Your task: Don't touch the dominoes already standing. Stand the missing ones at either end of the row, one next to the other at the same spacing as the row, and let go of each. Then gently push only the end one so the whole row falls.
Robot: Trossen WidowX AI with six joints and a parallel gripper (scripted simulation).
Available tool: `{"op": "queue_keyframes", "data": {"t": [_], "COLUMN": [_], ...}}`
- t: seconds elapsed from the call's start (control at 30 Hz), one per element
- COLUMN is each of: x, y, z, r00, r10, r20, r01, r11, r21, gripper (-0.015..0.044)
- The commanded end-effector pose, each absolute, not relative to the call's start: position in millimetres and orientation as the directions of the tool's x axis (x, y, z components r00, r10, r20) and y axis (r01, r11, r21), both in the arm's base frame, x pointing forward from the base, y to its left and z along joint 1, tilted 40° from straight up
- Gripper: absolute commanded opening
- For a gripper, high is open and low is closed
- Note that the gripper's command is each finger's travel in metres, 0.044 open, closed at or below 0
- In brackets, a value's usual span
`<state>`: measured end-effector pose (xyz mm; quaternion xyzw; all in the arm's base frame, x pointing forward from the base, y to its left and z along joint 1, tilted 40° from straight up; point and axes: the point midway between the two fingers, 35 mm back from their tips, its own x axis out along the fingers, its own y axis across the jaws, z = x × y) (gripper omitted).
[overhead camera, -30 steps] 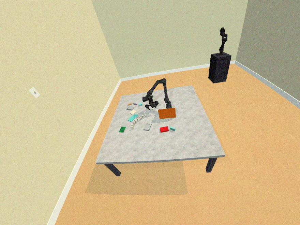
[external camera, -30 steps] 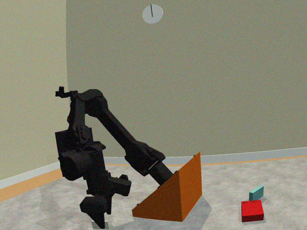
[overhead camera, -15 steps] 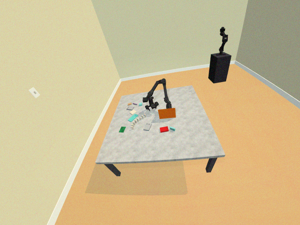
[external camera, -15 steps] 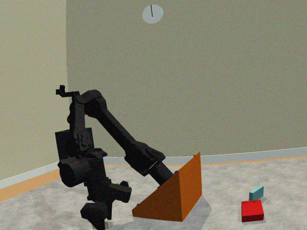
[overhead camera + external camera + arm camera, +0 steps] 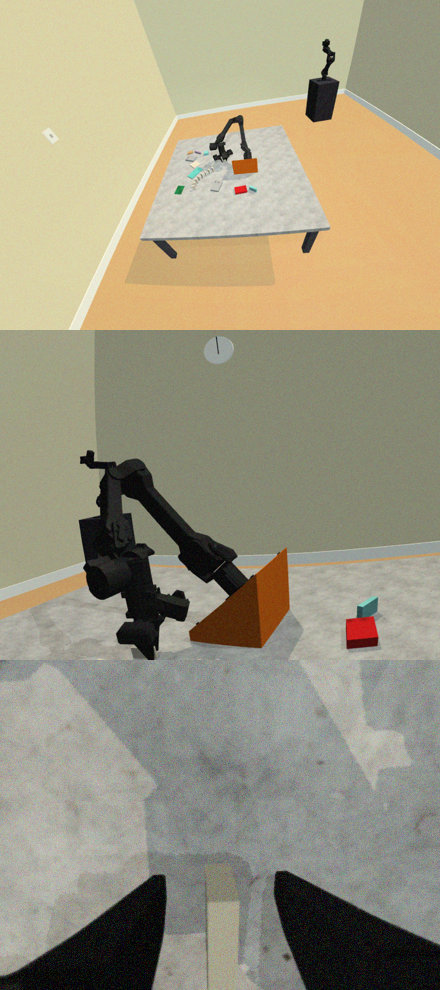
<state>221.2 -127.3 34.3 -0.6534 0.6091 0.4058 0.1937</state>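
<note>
Reaching down over the grey table [image 5: 277, 209] in the top view, with the gripper [image 5: 223, 161] [image 5: 155, 651] [image 5: 220, 884] low, just beyond one end of the curved row of dominoes [image 5: 201, 175]! Standing upright along that row, beside a flat teal slab [image 5: 195, 172]. Lying near the other end, a green piece [image 5: 179, 190].

Over to the exterior: pointing fingertips down at the surface, well apart from the orange wedge [image 5: 245, 166] [image 5: 273, 596]. Partly hidden by a finger down at the bottom edge, a pale block [image 5: 137, 652]. Sitting off to the side, a red block [image 5: 240, 189] [image 5: 361, 631] with a small teal block [image 5: 253, 188] [image 5: 367, 607] just behind.

And into the wrist view: framing a cream domino [image 5: 223, 940] between parted fingers, with daylight on both sides! Touching neither finger, so not gripped. Running out of the lower edge, that domino; cannot tell from here whether standing or lying.
</note>
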Motion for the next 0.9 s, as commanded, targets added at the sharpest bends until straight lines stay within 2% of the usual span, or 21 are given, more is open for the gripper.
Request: {"op": "queue_keyframes", "data": {"t": [0.0,0.1,0.4,0.87], "x": [221,221,221,230], "y": [-128,-128,-123,-32], "z": [34,34,40,155], "r00": [-0.072,-0.072,-0.072,-0.074], "r10": [-0.644,-0.644,-0.643,-0.638], "r20": [-0.762,-0.762,-0.762,-0.766], "r01": [-0.952,-0.952,-0.952,-0.951], "r11": [-0.184,-0.184,-0.184,-0.185], "r21": [0.246,0.246,0.245,0.246], "gripper": [0.0099,0.0028,0.0028,0.0028]}}
